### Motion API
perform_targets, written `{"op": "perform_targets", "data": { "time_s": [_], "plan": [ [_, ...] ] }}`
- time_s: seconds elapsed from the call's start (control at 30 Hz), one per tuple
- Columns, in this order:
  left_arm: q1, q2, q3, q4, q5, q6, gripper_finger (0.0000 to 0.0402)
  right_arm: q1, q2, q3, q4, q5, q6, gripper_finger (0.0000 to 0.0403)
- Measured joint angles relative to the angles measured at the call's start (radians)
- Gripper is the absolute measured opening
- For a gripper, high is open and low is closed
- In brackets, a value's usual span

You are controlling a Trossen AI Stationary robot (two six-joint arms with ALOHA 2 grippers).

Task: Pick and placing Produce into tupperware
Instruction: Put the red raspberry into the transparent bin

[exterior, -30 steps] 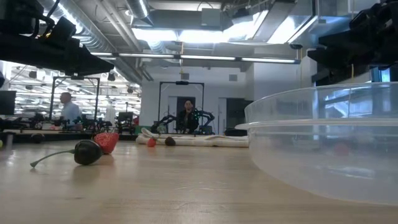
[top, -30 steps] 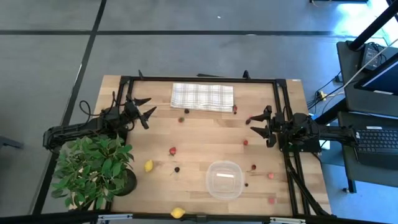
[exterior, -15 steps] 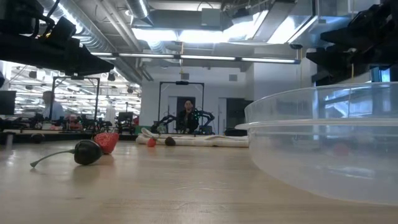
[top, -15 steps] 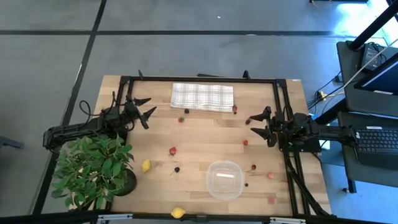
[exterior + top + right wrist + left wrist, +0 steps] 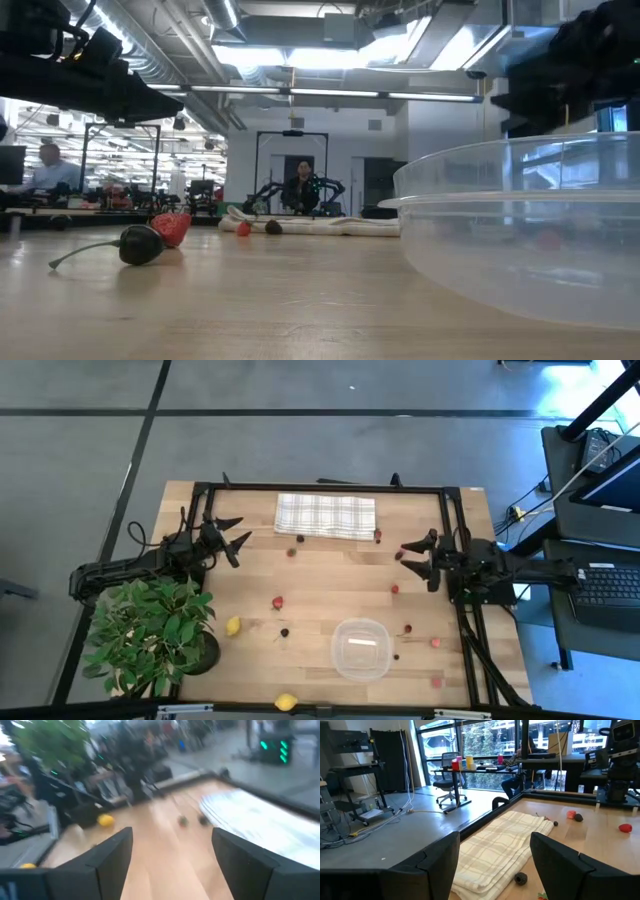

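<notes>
The tupperware point(image 5: 361, 649) stands empty on the surface point(image 5: 330, 575), near its front edge. Berries point(image 5: 278, 602) and two lemons point(image 5: 233, 625) lie scattered around it, none inside. The right end effector point(image 5: 412, 558) hovers at the right side, fingers spread, holding nothing. The left end effector point(image 5: 235, 536) waits at the left, beside the cloth point(image 5: 325, 516), fingers also apart and empty. A plant point(image 5: 150, 635) stands at the front left corner.

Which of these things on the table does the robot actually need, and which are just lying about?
Needed:
- berries
- lemons
- tub

Lying about:
- plant
- cloth
</notes>
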Motion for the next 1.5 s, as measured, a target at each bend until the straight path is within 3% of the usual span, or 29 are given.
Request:
{"op": "perform_targets", "data": {
  "time_s": [0.2, 0.53, 0.8, 1.03, 1.5],
  "plan": [
    [0.000, 0.000, 0.000, 0.000, 0.000, -0.001, 0.0238, 0.000, 0.210, 0.110, -0.125, 0.013, 0.096, 0.0272],
    [0.000, 0.000, 0.000, 0.002, 0.000, -0.001, 0.0238, 0.047, 0.602, 0.385, -0.389, -0.033, 0.055, 0.0271],
    [0.000, 0.000, 0.000, 0.002, 0.000, -0.001, 0.0238, 0.137, 0.909, 0.591, -0.633, -0.033, 0.252, 0.0271],
    [0.000, 0.000, 0.000, 0.002, 0.000, 0.000, 0.0238, 0.179, 1.110, 0.616, -0.687, -0.033, 0.628, 0.0271],
    [0.000, 0.000, 0.000, -0.001, 0.000, 0.000, 0.0238, 0.210, 1.349, 0.614, -0.680, -0.032, 0.674, 0.0271]
  ]
}}
